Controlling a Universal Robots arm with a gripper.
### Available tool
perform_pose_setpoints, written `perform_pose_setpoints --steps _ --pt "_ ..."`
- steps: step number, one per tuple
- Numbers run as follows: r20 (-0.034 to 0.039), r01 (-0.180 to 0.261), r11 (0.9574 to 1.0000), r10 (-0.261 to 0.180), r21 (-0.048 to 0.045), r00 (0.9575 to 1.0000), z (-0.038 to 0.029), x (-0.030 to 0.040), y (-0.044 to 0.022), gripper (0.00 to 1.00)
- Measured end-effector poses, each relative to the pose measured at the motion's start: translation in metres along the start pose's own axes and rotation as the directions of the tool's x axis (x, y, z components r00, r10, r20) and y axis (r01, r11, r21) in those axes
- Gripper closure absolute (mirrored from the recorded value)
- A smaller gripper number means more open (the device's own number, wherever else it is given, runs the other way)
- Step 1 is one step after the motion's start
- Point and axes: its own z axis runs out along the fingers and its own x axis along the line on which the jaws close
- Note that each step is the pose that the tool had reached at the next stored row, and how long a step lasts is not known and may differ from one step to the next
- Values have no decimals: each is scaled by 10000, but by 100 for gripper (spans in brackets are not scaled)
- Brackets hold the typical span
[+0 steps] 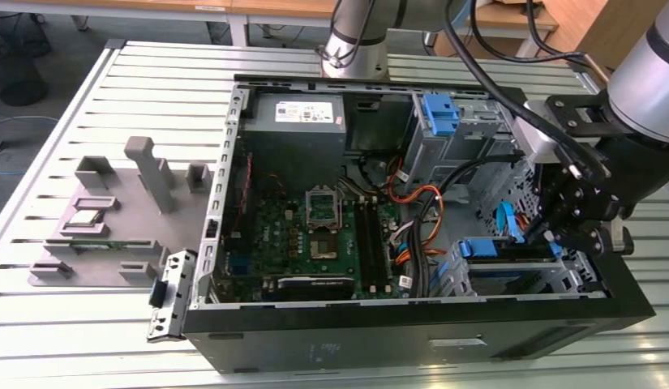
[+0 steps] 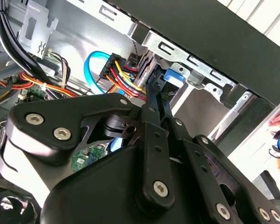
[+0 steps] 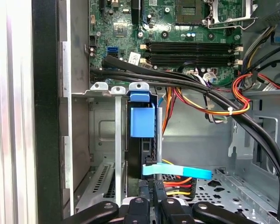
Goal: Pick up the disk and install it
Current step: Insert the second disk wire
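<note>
Disk (image 3: 142,122): blue-framed drive standing on edge in the drive cage (image 1: 529,271) at the exterior view's right, near corner of the open computer case (image 1: 421,312), apparently seated or nearly so; tool (image 3: 151,198) directly at its end, fingers drawn close together, grip on disk not determinable; cabling unconfirmed.

The exterior view looks down from high up at the whole open computer case (image 1: 421,320) on the slatted table (image 1: 117,340). Both wrist views sit very close inside that case. The first wrist view faces the motherboard (image 3: 177,32). Both wrist views share the drive cage (image 3: 102,121) (image 2: 196,65).
</note>
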Motion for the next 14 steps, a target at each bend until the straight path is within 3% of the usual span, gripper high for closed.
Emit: perform_pose_setpoints --steps 14 --pt "0 -7 10000 7 0 10000 29 12 1 84"
